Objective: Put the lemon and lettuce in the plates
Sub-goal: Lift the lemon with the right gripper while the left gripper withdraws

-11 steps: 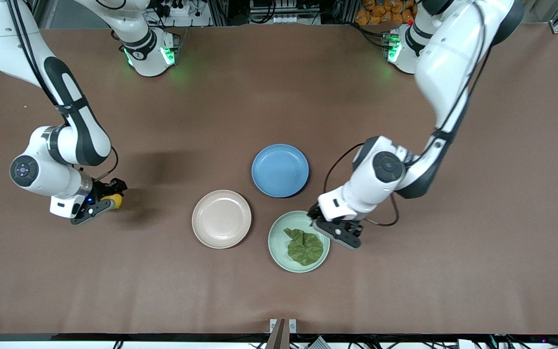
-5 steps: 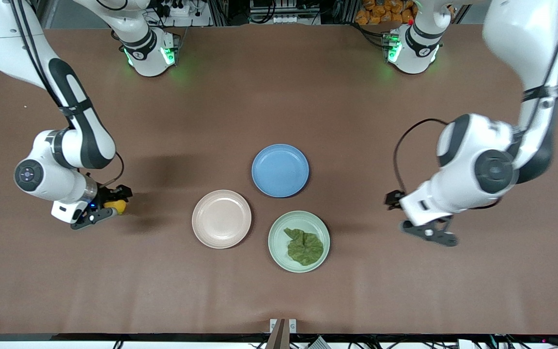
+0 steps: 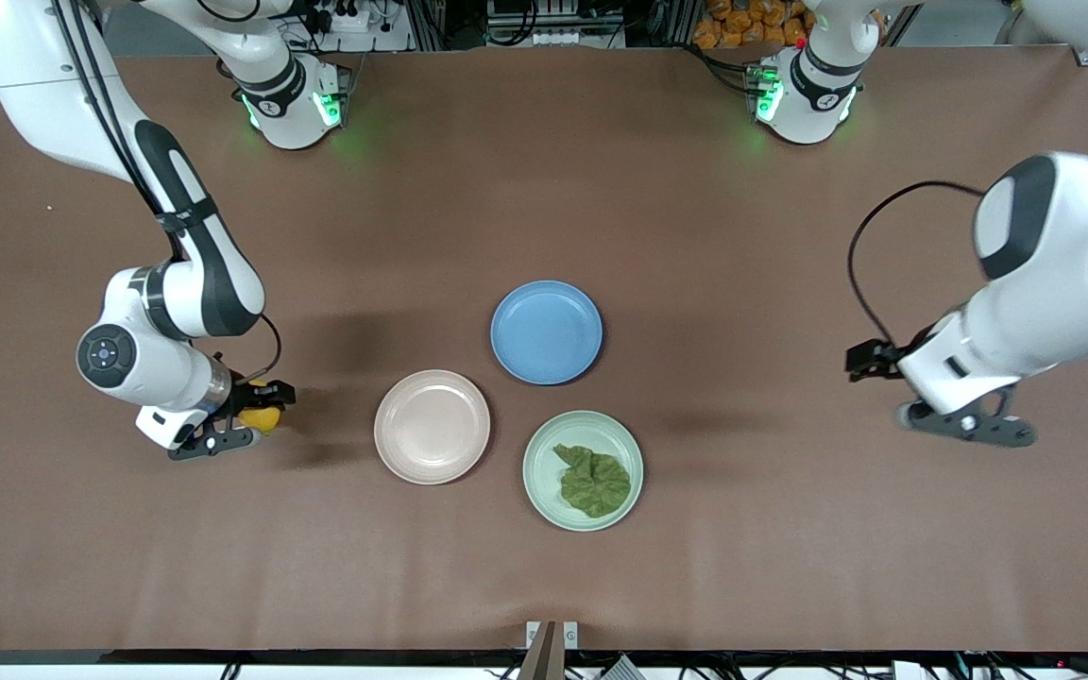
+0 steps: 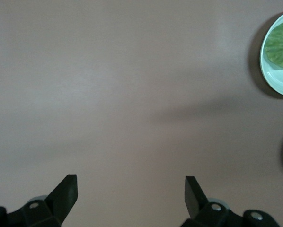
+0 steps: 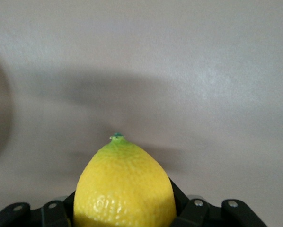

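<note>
— Brown worktop (image 3: 544, 170), three plates mid-surface. Lettuce (image 3: 594, 481) already in mint plate (image 3: 538, 472); beige-pink plate (image 3: 432, 427) bare, blue plate (image 3: 546, 331) unused.

— Left pincer (image 4: 131, 191) gaping, holding nothing, moving up and away over bare worktop. Right pincer (image 3: 234, 427) clamped on lemon (image 3: 262, 417), short of beige-pink plate.

— Next, probably: carry across, centre over plate, lower, release.

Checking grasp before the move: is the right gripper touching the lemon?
Touching. In the right wrist view the lemon sits clamped between the right gripper fingers, with no gap on either side. The front view agrees.
</note>
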